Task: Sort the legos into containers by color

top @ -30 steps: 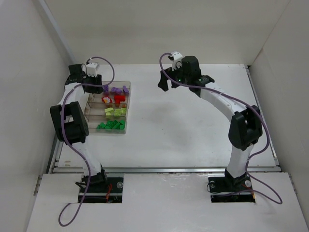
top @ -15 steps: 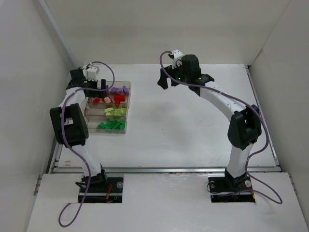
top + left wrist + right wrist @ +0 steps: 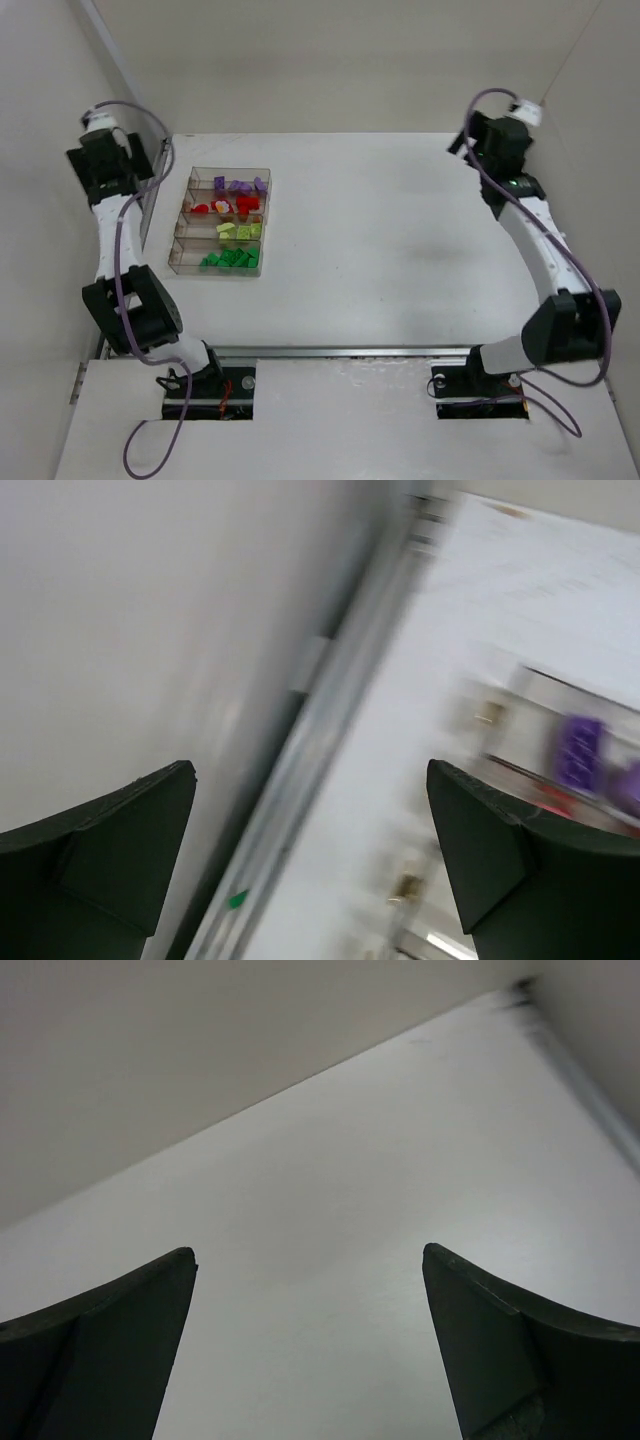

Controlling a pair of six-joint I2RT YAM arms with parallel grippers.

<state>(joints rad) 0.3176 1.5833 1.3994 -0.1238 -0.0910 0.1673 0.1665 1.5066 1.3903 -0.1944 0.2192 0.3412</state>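
Note:
The clear container box (image 3: pixel 190 190) stands at the left of the table, its four rows holding legos: purple (image 3: pixel 240 185), red (image 3: pixel 238 205), yellow-green (image 3: pixel 240 231) and dark green (image 3: pixel 230 259). My left gripper (image 3: pixel 138 162) (image 3: pixel 310 770) is open and empty, raised near the left wall, well left of the box. Its wrist view is blurred, showing purple bricks (image 3: pixel 580 752) at the right edge. My right gripper (image 3: pixel 468 142) (image 3: pixel 308 1250) is open and empty at the far right back corner, over bare table.
A metal rail (image 3: pixel 330 710) runs along the table's left edge beside the wall. White walls enclose the table on the left, back and right. Both arm bases sit at the near edge.
My left gripper opened over the box's back rows, then swung left and up toward the wall. A red brick now lies at the red row's left. The right arm swung from centre to the right back corner.

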